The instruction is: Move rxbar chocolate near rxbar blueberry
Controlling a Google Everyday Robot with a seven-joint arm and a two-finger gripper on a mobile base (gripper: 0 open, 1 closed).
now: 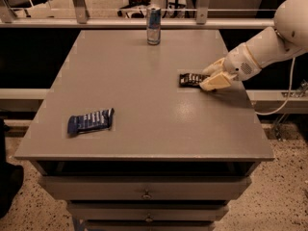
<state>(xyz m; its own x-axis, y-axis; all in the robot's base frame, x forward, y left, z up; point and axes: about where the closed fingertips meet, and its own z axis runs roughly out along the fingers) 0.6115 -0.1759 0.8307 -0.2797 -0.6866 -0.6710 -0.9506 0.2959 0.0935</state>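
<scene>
The rxbar chocolate (191, 79), a dark wrapper with white lettering, lies flat on the right side of the grey table (144, 129). My gripper (213, 77) comes in from the right and sits low on the table at the bar's right end. Its fingers (217, 83) are closed on that end. The rxbar blueberry (90, 121), in a dark blue wrapper, lies flat near the table's front left, far from the gripper.
An upright blue-silver can (154, 25) stands at the table's back centre. A rail and posts run behind the back edge. The white arm (269, 42) reaches in over the right edge. Drawers are below the table's front.
</scene>
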